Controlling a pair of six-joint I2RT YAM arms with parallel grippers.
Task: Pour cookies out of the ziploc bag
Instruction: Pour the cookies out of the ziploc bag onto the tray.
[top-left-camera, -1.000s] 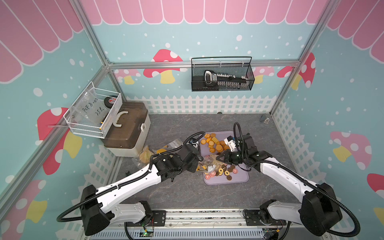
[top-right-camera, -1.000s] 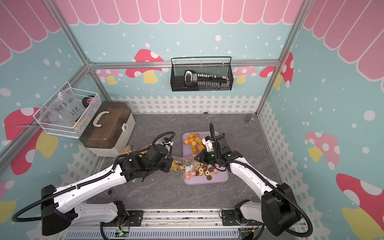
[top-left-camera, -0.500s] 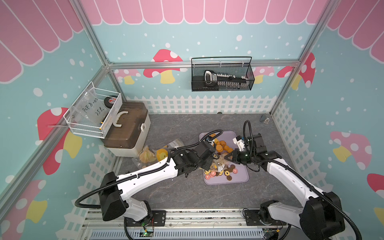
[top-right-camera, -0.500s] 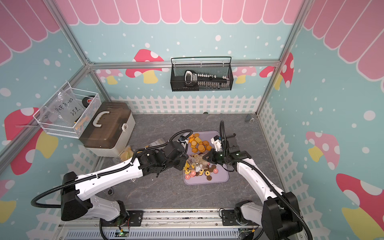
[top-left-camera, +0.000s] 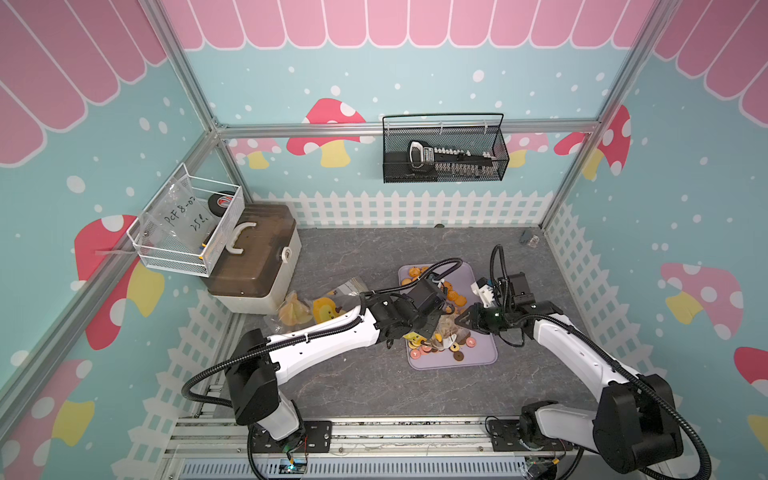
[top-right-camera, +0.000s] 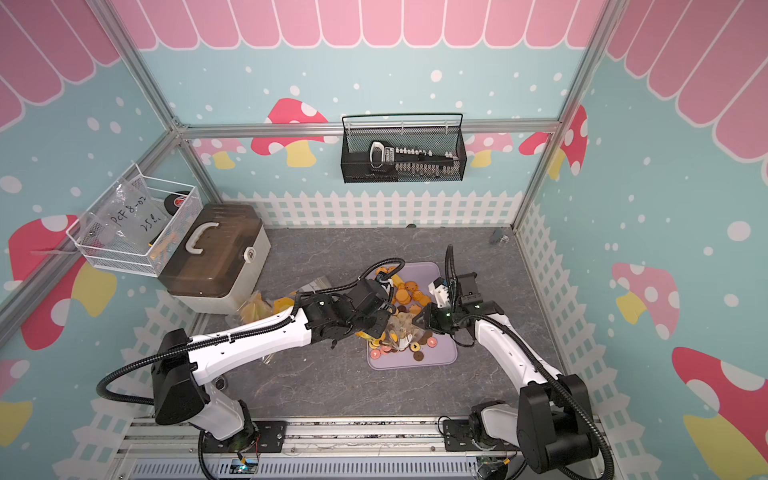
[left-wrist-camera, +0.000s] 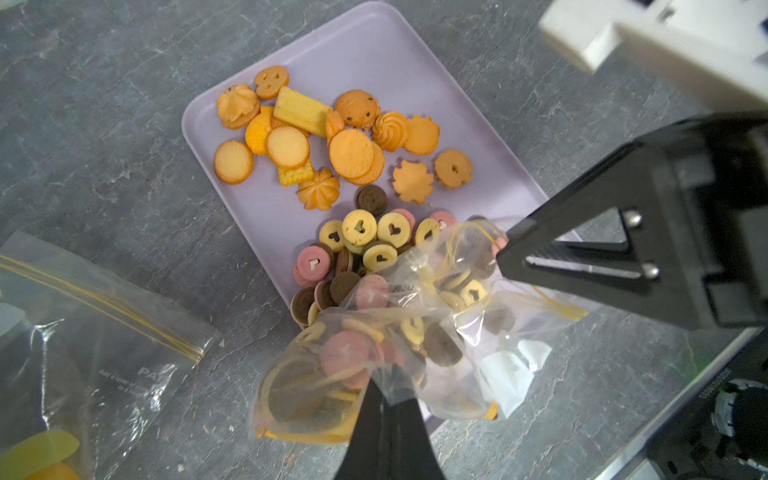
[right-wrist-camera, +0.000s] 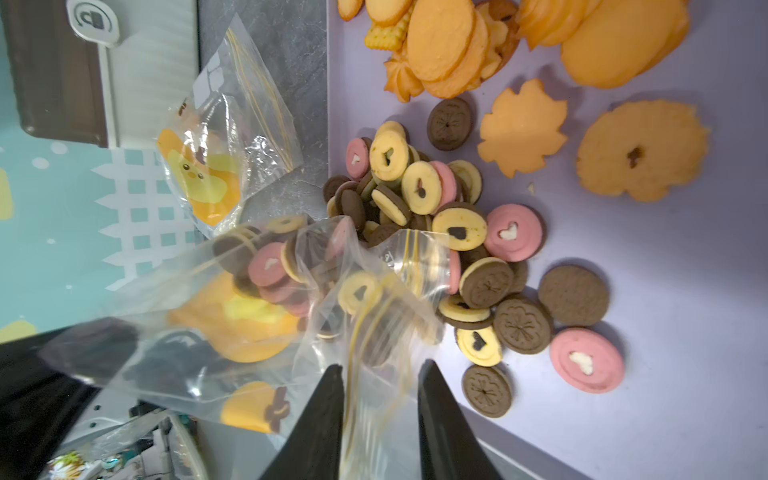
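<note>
The bag (left-wrist-camera: 395, 324), above the tray's (left-wrist-camera: 415, 54) near half, hangs from the left gripper (left-wrist-camera: 390, 382), pinched shut on its film; the right gripper (right-wrist-camera: 380, 374), closed a second ago, now stands part-open around the zip edge, freeing the mouth: cookies (left-wrist-camera: 365, 241) lie spilt below, many yet inside

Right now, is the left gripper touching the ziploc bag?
Touching. The left wrist view shows the left gripper shut on the ziploc bag, its clear plastic pinched between the tips.
</note>
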